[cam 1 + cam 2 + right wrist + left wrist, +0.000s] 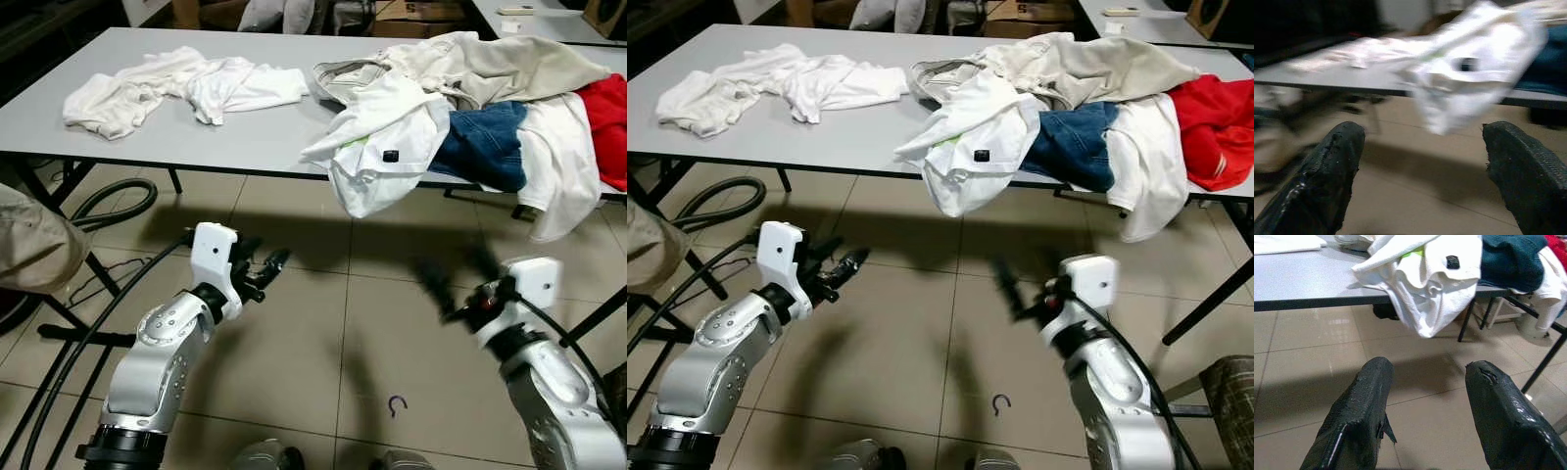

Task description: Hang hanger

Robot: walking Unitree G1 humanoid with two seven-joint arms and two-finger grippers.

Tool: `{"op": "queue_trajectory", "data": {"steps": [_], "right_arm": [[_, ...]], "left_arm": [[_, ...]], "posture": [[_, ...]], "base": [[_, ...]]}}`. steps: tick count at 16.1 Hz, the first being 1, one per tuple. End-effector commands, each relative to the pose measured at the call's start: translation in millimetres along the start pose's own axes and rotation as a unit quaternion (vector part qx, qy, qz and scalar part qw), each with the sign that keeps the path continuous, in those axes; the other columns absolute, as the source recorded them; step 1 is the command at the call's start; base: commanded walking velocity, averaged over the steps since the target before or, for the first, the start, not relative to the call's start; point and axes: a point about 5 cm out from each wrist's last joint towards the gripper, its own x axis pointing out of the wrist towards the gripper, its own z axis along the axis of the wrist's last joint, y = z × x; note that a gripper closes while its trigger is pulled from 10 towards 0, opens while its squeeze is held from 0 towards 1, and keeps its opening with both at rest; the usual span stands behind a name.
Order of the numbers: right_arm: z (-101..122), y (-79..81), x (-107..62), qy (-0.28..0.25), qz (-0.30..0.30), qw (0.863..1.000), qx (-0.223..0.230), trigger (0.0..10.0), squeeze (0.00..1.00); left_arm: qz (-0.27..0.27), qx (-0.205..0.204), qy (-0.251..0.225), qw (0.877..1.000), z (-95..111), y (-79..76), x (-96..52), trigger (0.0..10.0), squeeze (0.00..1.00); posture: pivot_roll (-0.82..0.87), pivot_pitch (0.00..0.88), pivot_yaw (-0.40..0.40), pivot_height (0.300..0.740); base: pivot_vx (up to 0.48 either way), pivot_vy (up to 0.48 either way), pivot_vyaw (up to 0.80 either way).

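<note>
My left gripper (266, 269) is held out at about table height over the tiled floor, in front of the grey table (147, 122), its fingers (1369, 396) apart with nothing between them. My right gripper (446, 289) is blurred, at about the same height to the right, and is also open and empty, as the right wrist view (1422, 129) shows. A white shirt (377, 162) with a small black tag droops over the table's front edge, ahead of both grippers. A small dark hook-shaped piece (396, 404) lies on the floor tiles between my arms.
Blue jeans (485, 142), a red garment (607, 122) and beige clothes (490, 64) are piled at the table's right. White garments (186, 83) lie at its left. A black hose (118, 201) curls under the table. A beige fabric shape (29, 245) is at far left.
</note>
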Motion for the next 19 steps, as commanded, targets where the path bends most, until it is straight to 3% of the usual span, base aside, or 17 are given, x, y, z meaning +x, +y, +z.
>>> {"op": "queue_trajectory", "data": {"steps": [1, 5, 8, 11, 14, 16, 19], "right_arm": [[9, 2.1, -1.5, -0.015, 0.031, 0.999, 0.019, 10.0, 1.0], [13, 0.6, -5.0, -0.012, 0.061, 0.998, 0.03, 10.0, 1.0], [18, -7.3, -4.1, -0.024, 0.024, 0.999, 0.012, 10.0, 1.0], [22, -11.0, -1.4, -0.043, -0.034, 0.997, -0.058, 10.0, 1.0], [21, -13.8, -0.4, -0.053, -0.102, 0.986, -0.122, 10.0, 1.0], [18, -16.4, -0.8, -0.042, -0.146, 0.973, -0.175, 10.0, 1.0], [22, -20.4, -3.5, -0.049, -0.165, 0.954, -0.247, 10.0, 1.0]], "left_arm": [[-0.016, 0.001, -0.008, 1.0, 3, -2.5, 1.0, 10.0, 0.0], [-0.033, -0.001, -0.015, 0.999, 5, -5.6, -0.5, 10.0, 0.0], [-0.035, 0.001, -0.015, 0.999, 5, -4.7, -1.1, 10.0, 0.0], [-0.037, 0.003, -0.013, 0.999, 4, -4.9, -1.0, 10.0, 0.0], [-0.04, 0.005, -0.011, 0.999, 3, -6.2, -1.2, 10.0, 0.0], [-0.033, 0.013, -0.007, 0.999, 2, -5.9, -0.6, 10.0, 0.0], [-0.022, 0.017, -0.008, 1.0, 1, -4.1, -0.7, 10.0, 0.0]], "posture": [[-0.09, 0.0, 0.056, 0.74], [-0.09, 0.0, 0.054, 0.74], [-0.09, 0.0, 0.054, 0.74], [-0.09, 0.0, 0.056, 0.74], [-0.09, 0.0, 0.056, 0.74], [-0.09, 0.0, 0.051, 0.74], [-0.08, 0.0, 0.044, 0.74]], "base": [[0.0, 0.0, 0.0], [0.0, 0.0, 0.0], [0.0, 0.0, 0.0], [0.0, 0.0, 0.0], [0.0, 0.0, 0.0], [0.0, 0.0, 0.0], [0.0, 0.0, 0.0]]}}
